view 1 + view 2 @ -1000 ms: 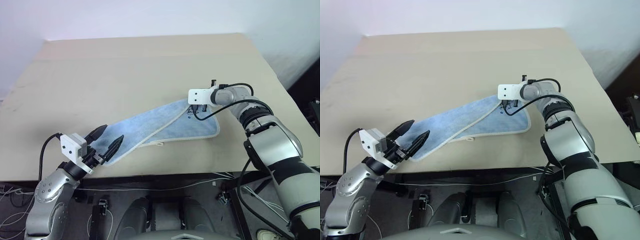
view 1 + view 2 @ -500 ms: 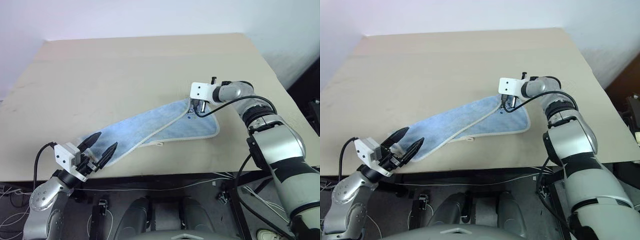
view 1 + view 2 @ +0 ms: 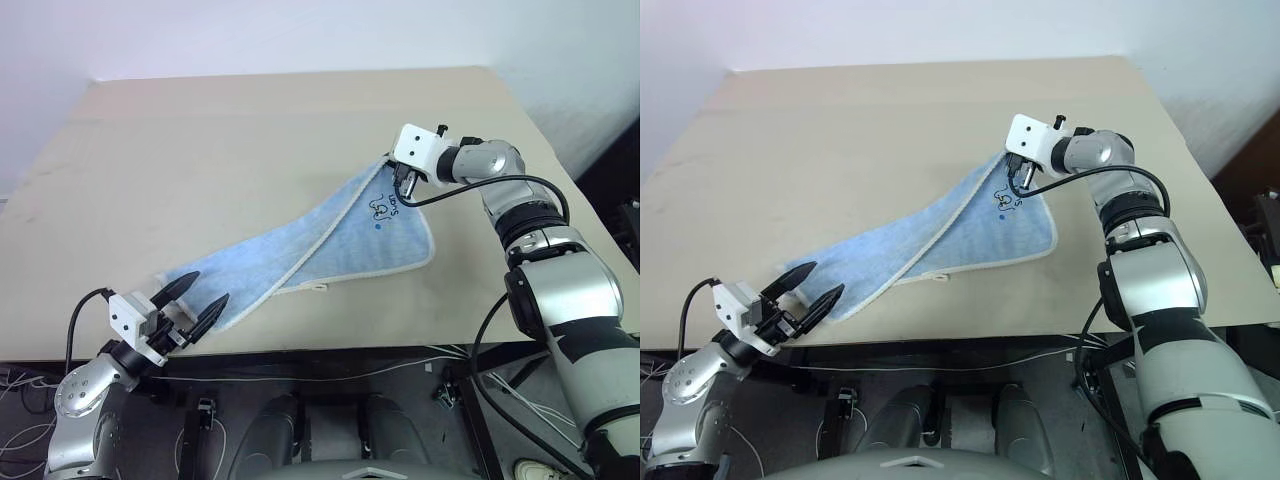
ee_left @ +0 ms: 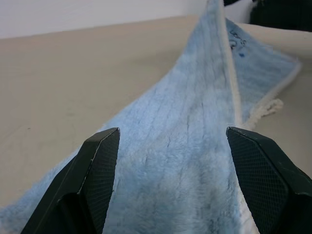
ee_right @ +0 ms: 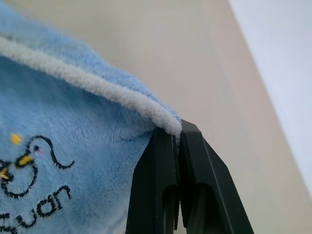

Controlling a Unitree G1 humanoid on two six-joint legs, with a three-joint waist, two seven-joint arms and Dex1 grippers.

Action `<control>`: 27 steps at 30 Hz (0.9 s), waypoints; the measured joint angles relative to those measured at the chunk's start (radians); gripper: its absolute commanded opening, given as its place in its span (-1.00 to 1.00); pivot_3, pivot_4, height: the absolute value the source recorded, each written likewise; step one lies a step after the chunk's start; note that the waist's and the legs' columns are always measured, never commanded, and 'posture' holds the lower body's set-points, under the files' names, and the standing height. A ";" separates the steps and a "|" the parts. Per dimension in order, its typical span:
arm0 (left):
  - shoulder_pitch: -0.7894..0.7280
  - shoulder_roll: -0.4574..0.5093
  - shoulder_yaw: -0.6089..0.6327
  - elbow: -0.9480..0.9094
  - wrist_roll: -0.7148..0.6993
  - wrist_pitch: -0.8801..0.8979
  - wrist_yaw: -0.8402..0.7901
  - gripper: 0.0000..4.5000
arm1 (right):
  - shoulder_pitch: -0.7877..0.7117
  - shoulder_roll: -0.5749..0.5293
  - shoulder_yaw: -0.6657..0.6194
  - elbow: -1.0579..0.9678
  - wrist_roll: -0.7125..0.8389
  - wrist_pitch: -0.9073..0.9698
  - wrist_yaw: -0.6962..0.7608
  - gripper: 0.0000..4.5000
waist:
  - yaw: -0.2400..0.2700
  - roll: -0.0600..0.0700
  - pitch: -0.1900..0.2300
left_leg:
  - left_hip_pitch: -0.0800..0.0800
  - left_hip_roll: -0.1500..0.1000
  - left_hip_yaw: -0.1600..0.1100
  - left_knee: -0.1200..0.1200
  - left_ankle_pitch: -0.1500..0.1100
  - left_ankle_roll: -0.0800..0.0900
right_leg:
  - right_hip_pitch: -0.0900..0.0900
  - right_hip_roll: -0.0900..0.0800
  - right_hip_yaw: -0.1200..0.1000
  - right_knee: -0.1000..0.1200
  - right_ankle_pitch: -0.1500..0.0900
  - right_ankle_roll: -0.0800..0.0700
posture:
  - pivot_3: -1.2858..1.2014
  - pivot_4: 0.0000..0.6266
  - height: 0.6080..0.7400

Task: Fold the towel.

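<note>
My arms: silver-grey metal shells w/ black joint bands. White camera block on each wrist, black cable looping off it. Fingers (image 4: 95, 180) black, pointed, w/ cross-hatched pads.

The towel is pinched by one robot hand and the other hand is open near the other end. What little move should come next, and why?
Probably the right gripper should lower its corner of the towel and let go. The left gripper's fingers stand open on either side of the near end, holding nothing, while the right gripper is shut on the far corner and has it lifted off the table.
</note>
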 measured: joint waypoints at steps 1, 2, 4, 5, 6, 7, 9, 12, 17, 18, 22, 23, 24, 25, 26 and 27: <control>-0.007 0.003 -0.001 0.013 0.000 -0.001 -0.008 0.62 | 0.017 -0.003 0.003 -0.019 0.001 0.009 0.016 -0.99 | 0.001 0.000 0.000 | 0.000 0.000 0.000 0.000 0.000 0.000 | 0.000 0.000 0.000 0.000 0.000 0.000 | 0.03 -0.52 1.00; -0.018 0.005 -0.001 0.026 0.001 -0.001 -0.015 0.62 | 0.037 -0.004 0.008 -0.035 0.001 0.022 0.044 -0.99 | 0.002 0.000 0.000 | 0.000 0.000 0.000 0.000 0.000 0.000 | 0.000 0.000 0.000 0.000 0.000 0.000 | 0.03 -0.52 1.00; -0.036 0.013 -0.002 0.040 0.001 -0.001 -0.033 0.62 | 0.070 -0.004 0.026 -0.046 0.000 0.058 0.090 -0.99 | 0.001 0.000 0.000 | 0.000 0.000 0.000 0.000 0.000 0.000 | 0.000 0.000 0.000 0.000 0.000 0.000 | 0.03 -0.52 1.00; -0.044 0.018 -0.002 0.049 0.001 -0.001 -0.039 0.62 | 0.084 -0.004 0.036 -0.045 -0.008 0.082 0.103 -0.99 | 0.001 0.000 0.000 | 0.000 0.000 0.000 0.000 0.000 0.000 | 0.000 0.000 0.000 0.000 0.000 0.000 | 0.03 -0.52 1.00; -0.051 0.020 -0.002 0.056 0.002 -0.001 -0.043 0.62 | 0.093 -0.004 0.047 -0.041 -0.014 0.099 0.108 -0.99 | 0.000 0.000 0.000 | 0.000 0.000 0.000 0.000 0.000 0.000 | 0.000 0.000 0.000 0.000 0.000 0.000 | 0.03 -0.52 1.00; -0.060 0.021 -0.003 0.062 0.004 0.000 -0.049 0.62 | 0.097 -0.004 0.056 -0.030 -0.026 0.114 0.106 -0.99 | 0.000 0.000 0.000 | 0.000 0.000 0.000 0.000 0.000 0.000 | 0.000 0.000 0.000 0.000 0.000 0.000 | 0.03 -0.52 1.00; -0.076 0.022 -0.004 0.066 0.005 0.002 -0.053 0.62 | 0.098 -0.004 0.068 -0.011 -0.039 0.129 0.097 -0.78 | -0.003 0.000 0.000 | 0.000 0.000 0.000 0.000 0.000 0.000 | 0.000 0.000 0.000 0.000 0.000 0.000 | 0.03 -0.52 1.00; -0.092 0.022 -0.010 0.064 0.008 0.007 -0.052 0.62 | 0.096 -0.005 0.077 -0.006 -0.047 0.120 0.106 -0.36 | -0.004 0.000 0.000 | 0.000 0.000 0.000 0.000 0.000 0.000 | 0.000 0.000 0.000 0.000 0.000 0.000 | 0.03 -0.52 1.00; -0.073 0.021 -0.015 0.018 0.017 0.030 -0.026 0.62 | 0.118 -0.039 0.077 -0.120 -0.007 0.106 0.286 0.40 | -0.002 0.000 0.000 | 0.000 0.000 0.000 0.000 0.000 0.000 | 0.000 0.000 0.000 0.000 0.000 0.000 | 0.03 -0.52 1.00; -0.067 0.020 -0.018 0.005 0.018 0.035 -0.021 0.62 | 0.134 -0.048 0.076 -0.160 0.006 0.106 0.320 0.55 | 0.000 0.000 0.000 | 0.000 0.000 0.000 0.000 0.000 0.000 | 0.000 0.000 0.000 0.000 0.000 0.000 | 0.03 -0.52 1.00; -0.055 0.017 -0.026 -0.050 0.019 0.073 0.012 0.62 | 0.201 -0.078 0.066 -0.327 0.054 0.149 0.391 0.99 | 0.003 0.000 0.000 | 0.000 0.000 0.000 0.000 0.000 0.000 | 0.000 0.000 0.000 0.000 0.000 0.000 | 0.03 -0.52 1.00; -0.056 0.017 -0.031 -0.065 0.019 0.085 0.020 0.62 | 0.207 -0.081 0.062 -0.352 0.062 0.158 0.389 0.99 | 0.003 0.000 0.000 | 0.000 0.000 0.000 0.000 0.000 0.000 | 0.000 0.000 0.000 0.000 0.000 0.000 | 0.03 -0.52 1.00; -0.058 0.017 -0.036 -0.076 0.019 0.098 0.029 0.62 | 0.210 -0.081 0.055 -0.369 0.072 0.156 0.381 0.99 | 0.003 0.000 0.000 | 0.000 0.000 0.000 0.000 0.000 0.000 | 0.000 0.000 0.000 0.000 0.000 0.000 | 0.03 -0.52 1.00; -0.063 0.017 -0.043 -0.085 0.019 0.110 0.038 0.62 | 0.210 -0.081 0.046 -0.374 0.078 0.150 0.364 0.99 | 0.004 0.000 0.000 | 0.000 0.000 0.000 0.000 0.000 0.000 | 0.000 0.000 0.000 0.000 0.000 0.000 | 0.03 -0.52 1.00; -0.067 0.017 -0.046 -0.095 0.019 0.120 0.043 0.62 | 0.210 -0.082 0.044 -0.373 0.080 0.145 0.347 0.99 | 0.004 0.000 0.000 | 0.000 0.000 0.000 0.000 0.000 0.000 | 0.001 0.000 0.000 0.000 0.000 0.000 | 0.03 -0.52 1.00; -0.072 0.017 -0.048 -0.104 0.019 0.129 0.049 0.62 | 0.208 -0.084 0.045 -0.360 0.074 0.135 0.318 0.99 | 0.003 0.000 0.000 | 0.000 0.000 0.000 0.000 0.000 0.000 | 0.001 0.000 0.000 0.000 0.000 0.000 | 0.03 -0.52 1.00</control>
